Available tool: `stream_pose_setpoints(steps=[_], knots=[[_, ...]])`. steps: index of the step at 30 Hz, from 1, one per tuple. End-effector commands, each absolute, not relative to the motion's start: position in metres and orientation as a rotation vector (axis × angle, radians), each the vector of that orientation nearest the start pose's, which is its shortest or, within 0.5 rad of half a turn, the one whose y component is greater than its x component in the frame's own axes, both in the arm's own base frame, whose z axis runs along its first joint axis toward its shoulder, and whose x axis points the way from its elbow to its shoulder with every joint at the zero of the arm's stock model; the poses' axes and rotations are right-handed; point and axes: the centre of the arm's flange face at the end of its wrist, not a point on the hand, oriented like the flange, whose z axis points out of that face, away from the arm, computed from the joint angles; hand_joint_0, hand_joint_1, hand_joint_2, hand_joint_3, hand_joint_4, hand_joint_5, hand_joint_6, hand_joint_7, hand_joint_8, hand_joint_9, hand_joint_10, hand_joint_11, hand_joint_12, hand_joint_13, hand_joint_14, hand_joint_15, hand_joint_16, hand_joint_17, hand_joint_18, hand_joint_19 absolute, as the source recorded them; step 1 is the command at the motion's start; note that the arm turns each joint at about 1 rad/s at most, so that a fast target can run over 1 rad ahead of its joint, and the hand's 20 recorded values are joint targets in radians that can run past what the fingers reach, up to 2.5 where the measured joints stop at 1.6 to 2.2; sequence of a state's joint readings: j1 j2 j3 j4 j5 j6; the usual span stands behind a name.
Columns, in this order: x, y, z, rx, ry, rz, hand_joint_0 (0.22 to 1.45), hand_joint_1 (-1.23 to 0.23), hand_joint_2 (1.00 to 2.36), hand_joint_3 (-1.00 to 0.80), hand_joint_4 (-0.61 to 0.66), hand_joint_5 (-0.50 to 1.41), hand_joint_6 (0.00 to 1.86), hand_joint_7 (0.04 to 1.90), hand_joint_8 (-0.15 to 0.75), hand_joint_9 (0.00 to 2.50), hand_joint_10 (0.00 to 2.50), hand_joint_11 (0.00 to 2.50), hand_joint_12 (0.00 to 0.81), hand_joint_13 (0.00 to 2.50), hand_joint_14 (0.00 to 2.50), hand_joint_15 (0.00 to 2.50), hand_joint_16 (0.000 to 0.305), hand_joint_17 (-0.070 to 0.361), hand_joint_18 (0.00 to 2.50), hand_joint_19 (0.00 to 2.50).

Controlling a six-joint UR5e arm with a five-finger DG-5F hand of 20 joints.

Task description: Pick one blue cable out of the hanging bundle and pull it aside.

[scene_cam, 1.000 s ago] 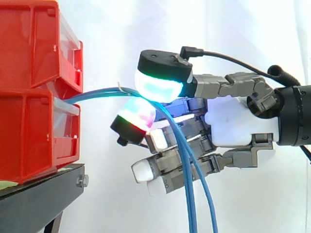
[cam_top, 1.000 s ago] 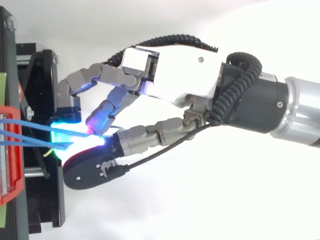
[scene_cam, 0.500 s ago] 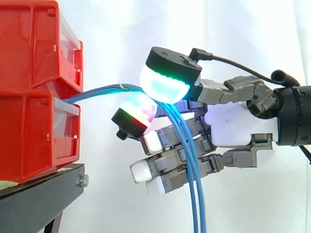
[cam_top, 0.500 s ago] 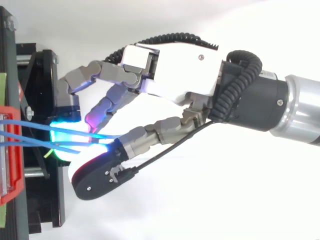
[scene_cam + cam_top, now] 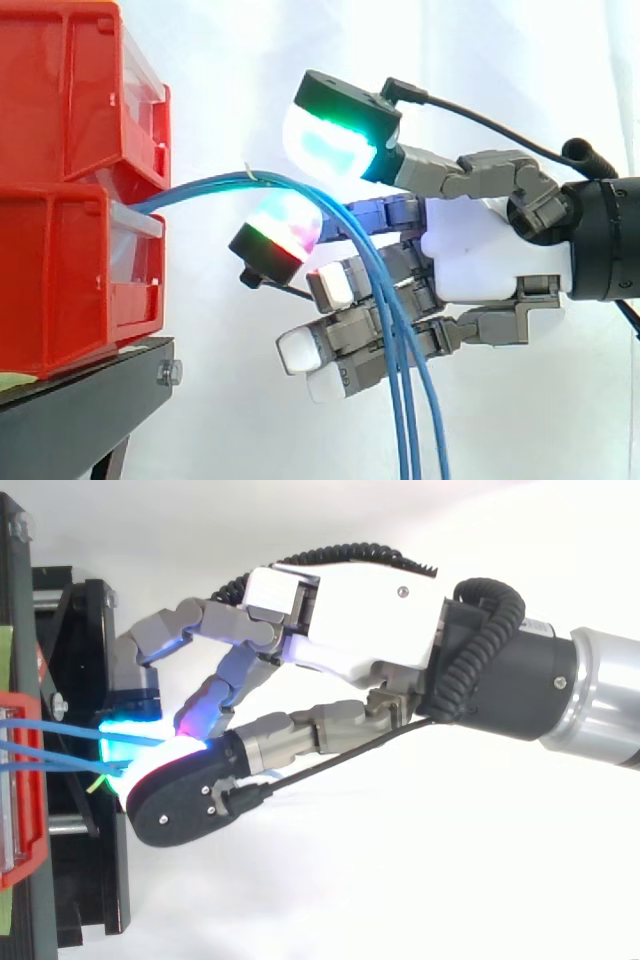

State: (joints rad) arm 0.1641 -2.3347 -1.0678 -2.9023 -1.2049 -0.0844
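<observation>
Blue cables (image 5: 200, 190) | lower ends cut off | grip by hand (image 5: 490, 260) unclear

Red bins (image 5: 60, 260) and the black stand (image 5: 90, 400) block the left. Blue cables (image 5: 200, 189) hang across the hand's (image 5: 490, 255) fingers (image 5: 300, 350); open room lies between bins and fingers.

Ahead of the fingertips (image 5: 300, 352), the red bins (image 5: 70, 250) looked like glossy plastic, their black stand (image 5: 90, 395) matt; the blue cables (image 5: 402, 400) crossing the hand (image 5: 490, 250), with its white plastic shell, were smooth.

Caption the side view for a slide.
Robot hand among blue cables hanging from stacked red bins.
</observation>
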Motion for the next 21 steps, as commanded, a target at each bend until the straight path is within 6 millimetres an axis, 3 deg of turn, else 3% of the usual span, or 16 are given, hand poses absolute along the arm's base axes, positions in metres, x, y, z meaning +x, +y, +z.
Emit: stream_pose_setpoints(steps=[1,4,8,15,17,21], knots=[[0.7811,-0.0418,0.2666,1.252,1.123,0.983,0.52,-0.53,1.0,-0.5,0.06,-0.1,0.83,1.18,0.29,1.19,0.02,0.63,0.388,0.95,0.02,0.43,0.043,0.096,0.78,0.36],[0.7811,-0.043,0.2666,1.253,1.122,0.982,0.59,-0.54,1.01,-0.45,0.04,-0.09,0.83,1.2,0.276,1.23,0.02,0.64,0.371,0.95,0.02,0.43,0.039,0.087,0.77,0.37],[0.7809,-0.043,0.2665,1.254,1.123,0.981,0.59,-0.64,1.02,-0.25,0.03,-0.08,0.83,1.22,0.289,1.22,0.02,0.65,0.371,0.95,0.02,0.43,0.039,0.087,0.78,0.35],[0.7808,-0.043,0.2663,1.255,1.124,0.98,0.6,-0.8,1.03,-0.09,0.01,-0.14,0.89,1.18,0.276,1.08,0.02,0.67,0.372,0.9,0.02,0.43,0.039,0.088,0.75,0.35],[0.7808,-0.043,0.2663,1.255,1.124,0.98,0.65,-0.85,1.03,-0.08,-0.07,-0.16,0.91,1.19,0.263,1.04,0.02,0.69,0.368,0.88,0.02,0.43,0.039,0.089,0.75,0.34],[0.7805,-0.0443,0.2675,1.254,1.122,0.98,0.73,-0.91,1.02,-0.24,-0.11,-0.18,0.93,1.2,0.246,1.0,0.02,0.68,0.358,0.85,0.02,0.41,0.039,0.087,0.73,0.32]])
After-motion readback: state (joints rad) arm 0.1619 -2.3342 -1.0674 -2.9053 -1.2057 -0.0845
